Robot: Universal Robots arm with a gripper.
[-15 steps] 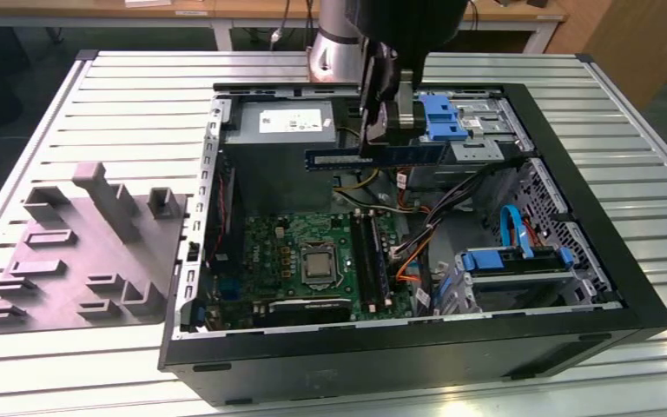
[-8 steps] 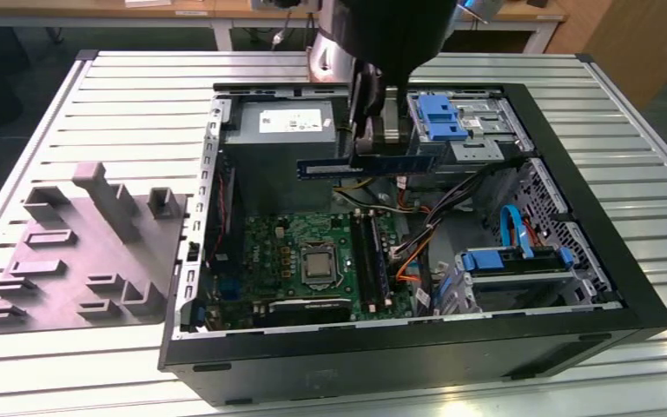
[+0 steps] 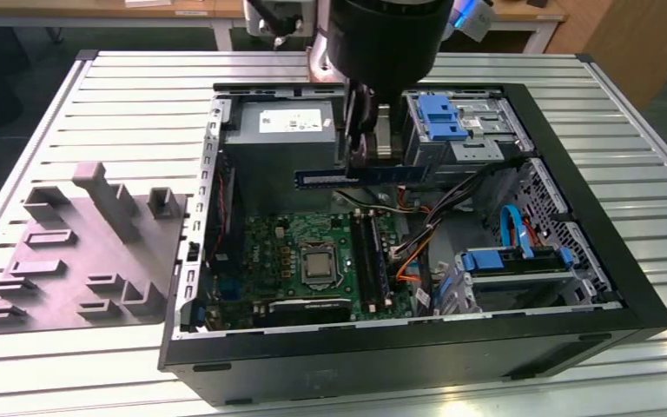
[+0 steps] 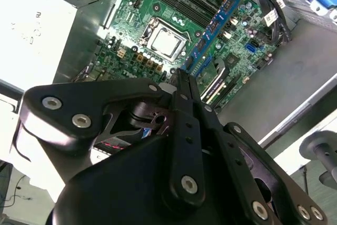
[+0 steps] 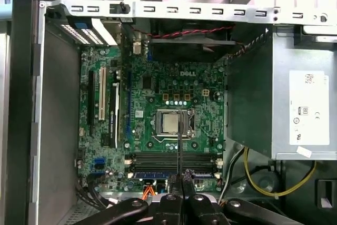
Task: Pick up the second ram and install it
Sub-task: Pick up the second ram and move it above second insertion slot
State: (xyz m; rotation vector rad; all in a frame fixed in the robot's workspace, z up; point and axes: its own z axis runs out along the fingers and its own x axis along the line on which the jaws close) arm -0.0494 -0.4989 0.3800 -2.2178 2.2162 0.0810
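You are in the carry step. The tool (image 3: 360,161) is closed on the ram (image 3: 398,175) and pinches its upper edge near the middle. The ram hangs level in the air inside the open case (image 3: 589,317), above the board (image 3: 299,261) and not touching it. In the exterior view the black slots (image 3: 366,252) lie at 6 o'clock from the ram, near but apart, and the ram stands crosswise to them. I judge that seating has not begun. It calls for the ram turned along a free slot, centred over it, then pressed straight down.
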